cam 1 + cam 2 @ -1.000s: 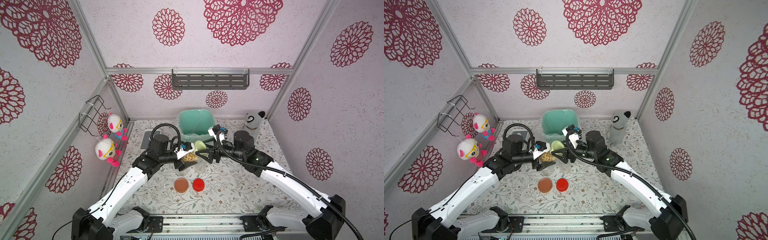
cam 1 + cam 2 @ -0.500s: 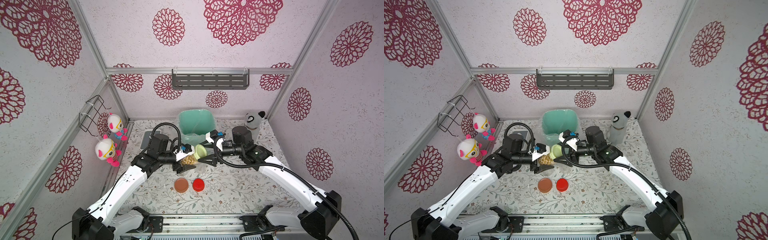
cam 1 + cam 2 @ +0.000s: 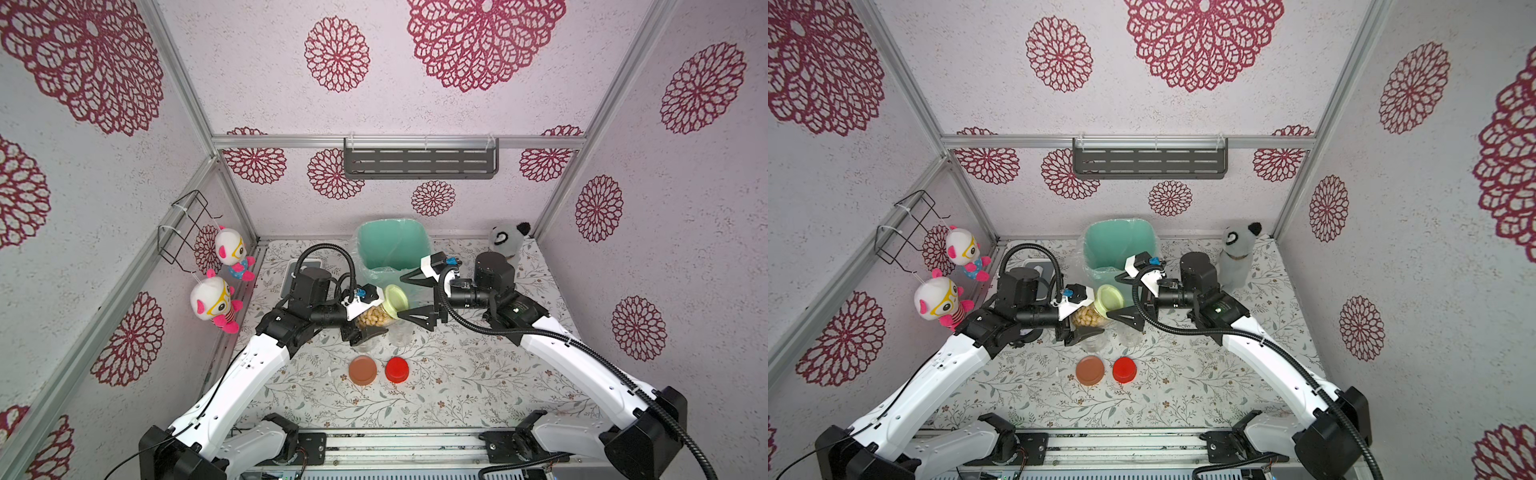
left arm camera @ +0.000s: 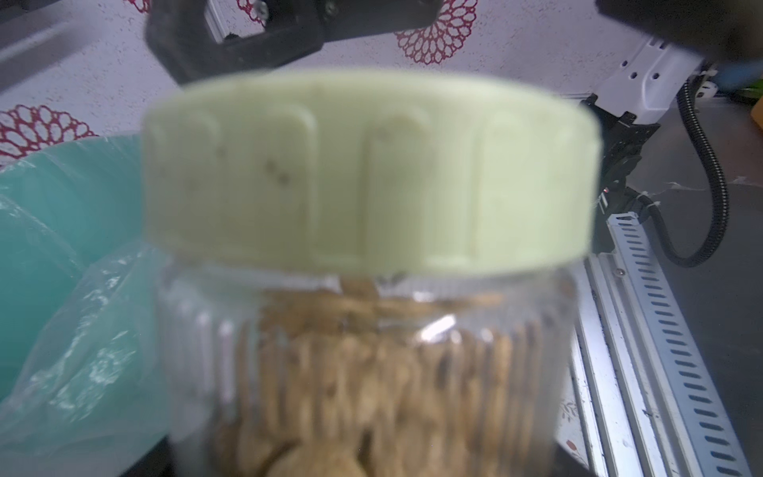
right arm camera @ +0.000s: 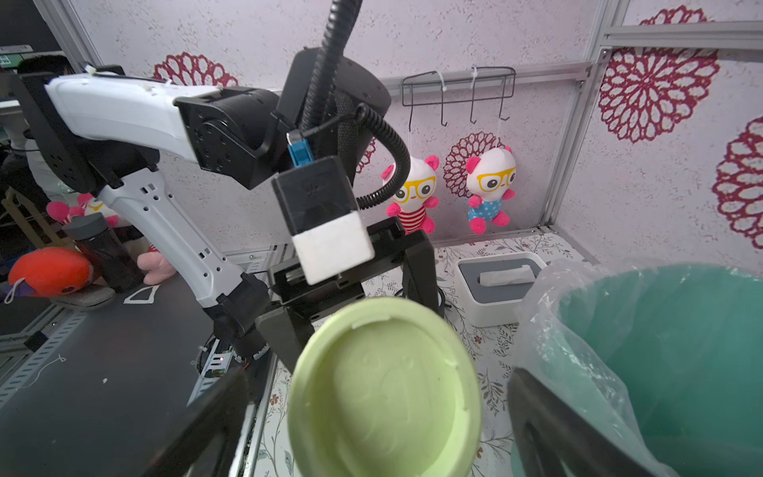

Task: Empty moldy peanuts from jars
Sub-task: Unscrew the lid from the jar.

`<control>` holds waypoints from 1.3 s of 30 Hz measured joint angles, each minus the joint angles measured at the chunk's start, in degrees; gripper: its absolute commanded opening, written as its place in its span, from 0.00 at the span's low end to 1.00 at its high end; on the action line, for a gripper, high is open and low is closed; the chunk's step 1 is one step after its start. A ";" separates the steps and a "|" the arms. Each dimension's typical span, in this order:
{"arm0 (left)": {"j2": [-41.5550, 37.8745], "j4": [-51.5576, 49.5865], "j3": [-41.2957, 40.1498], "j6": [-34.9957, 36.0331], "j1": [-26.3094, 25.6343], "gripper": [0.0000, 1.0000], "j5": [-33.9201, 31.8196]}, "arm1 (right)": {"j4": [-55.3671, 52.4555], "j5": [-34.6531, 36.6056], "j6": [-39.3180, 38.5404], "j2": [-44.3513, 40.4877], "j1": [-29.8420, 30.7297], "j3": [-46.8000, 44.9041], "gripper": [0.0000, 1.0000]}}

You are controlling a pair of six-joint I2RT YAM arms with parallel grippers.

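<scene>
Moldy peanuts [image 3: 372, 321] fill the capped jar [image 3: 384, 323] that your left pincer [image 3: 369, 319] clamps by its body, tipped sideways above the surface [image 3: 457, 374] so its pale green lid [image 3: 395, 298] faces 3 o'clock. Your right pincer [image 3: 402, 298] gapes around that lid, untouching, probably poised to unscrew. The mint bin [image 3: 392, 232] waits at 12 o'clock of the jar for the pour.

We see both top views bright and even, with faint soft shadows on the table [image 3: 457, 374]. In the left wrist view the lid [image 4: 371, 165] and jar [image 4: 351, 371] are blurred, and the bag [image 4: 82, 330] glints at 8 o'clock. In the right wrist view the lid softens at 6 o'clock; the post [image 5: 575, 136] at 2 o'clock leans.
</scene>
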 measured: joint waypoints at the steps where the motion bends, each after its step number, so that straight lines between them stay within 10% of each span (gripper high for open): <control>1: -0.26 0.92 -0.57 -0.35 0.00 0.00 -0.57 | 1.86 0.57 1.99 -0.79 0.11 -1.18 0.99; 17: -4.39 9.70 -6.01 -2.47 0.07 0.00 -5.75 | 5.01 30.01 37.42 0.57 9.16 -2.69 0.99; 39: -4.42 9.55 -7.02 -2.45 0.07 0.00 -7.23 | 2.95 34.25 40.87 2.67 11.74 -1.22 0.99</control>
